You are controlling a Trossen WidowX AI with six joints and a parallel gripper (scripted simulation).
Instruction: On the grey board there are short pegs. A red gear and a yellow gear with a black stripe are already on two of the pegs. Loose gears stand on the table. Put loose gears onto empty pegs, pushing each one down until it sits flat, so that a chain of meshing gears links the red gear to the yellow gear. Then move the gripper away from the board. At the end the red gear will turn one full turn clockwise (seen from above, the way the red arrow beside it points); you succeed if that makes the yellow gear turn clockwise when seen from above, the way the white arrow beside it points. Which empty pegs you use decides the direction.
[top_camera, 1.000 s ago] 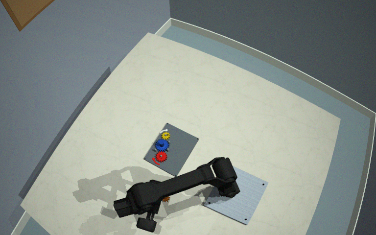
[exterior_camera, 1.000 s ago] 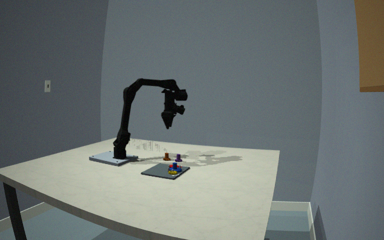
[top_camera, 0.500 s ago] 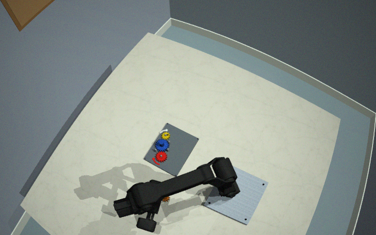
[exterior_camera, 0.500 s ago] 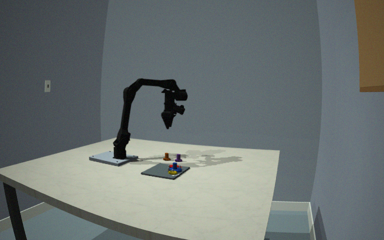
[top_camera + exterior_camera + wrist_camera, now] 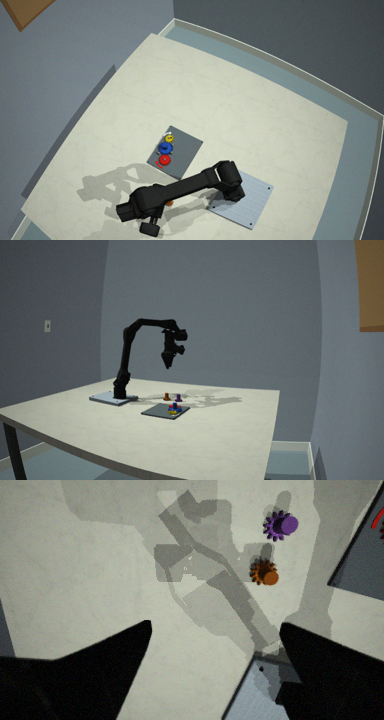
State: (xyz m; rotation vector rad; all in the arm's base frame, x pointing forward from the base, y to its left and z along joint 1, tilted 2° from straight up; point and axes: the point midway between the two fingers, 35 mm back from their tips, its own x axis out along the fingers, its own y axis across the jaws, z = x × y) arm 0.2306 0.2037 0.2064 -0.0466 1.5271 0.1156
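The grey board (image 5: 188, 150) (image 5: 154, 410) (image 5: 357, 575) lies on the table. On it the blue gear (image 5: 165, 148) (image 5: 175, 406) sits between the red gear (image 5: 164, 161) and the yellow gear (image 5: 170, 138) (image 5: 172, 412), and looks in line with both. Small peg tips show beside the blue gear. An orange gear (image 5: 169, 202) (image 5: 166, 397) (image 5: 264, 573) and a purple gear (image 5: 178, 398) (image 5: 280, 525) stand upright on the table off the board. My gripper (image 5: 167, 368) (image 5: 214, 627) is open and empty, high above the table and away from the board.
The arm's base plate (image 5: 254, 198) (image 5: 103, 398) (image 5: 245, 695) lies on the table near the board. The arm reaches over the table from it and hides part of the table in the top view. Arm shadows fall around the loose gears.
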